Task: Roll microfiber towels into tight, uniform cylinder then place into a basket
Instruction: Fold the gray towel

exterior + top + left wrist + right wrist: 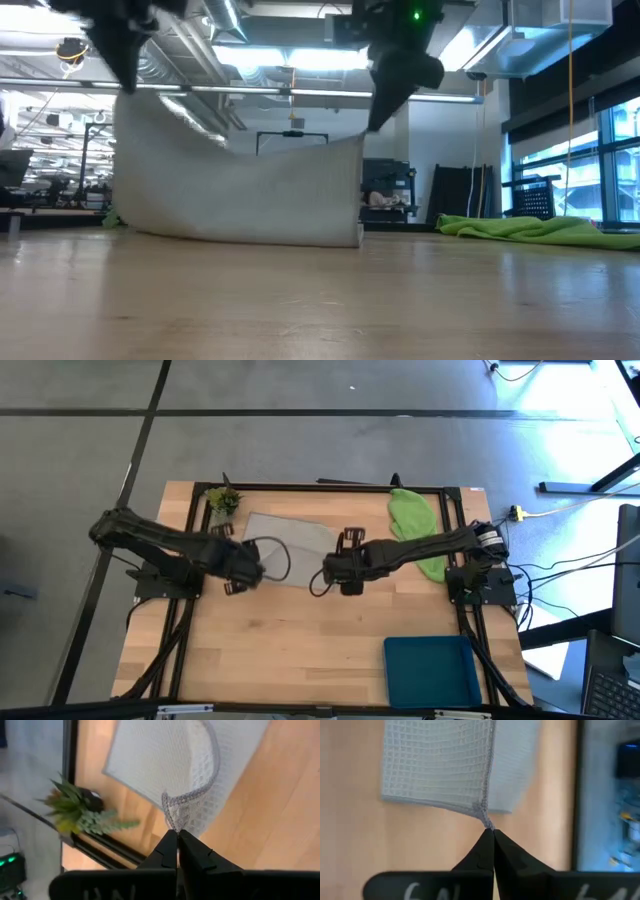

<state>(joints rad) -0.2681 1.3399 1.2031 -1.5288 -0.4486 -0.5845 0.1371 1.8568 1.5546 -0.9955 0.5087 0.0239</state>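
Grey-white towel hangs lifted between my two hands, its far edge on the wooden surface. I see my left hand and right hand each clenched on a corner. Green towel lies right; basket sits near the front.
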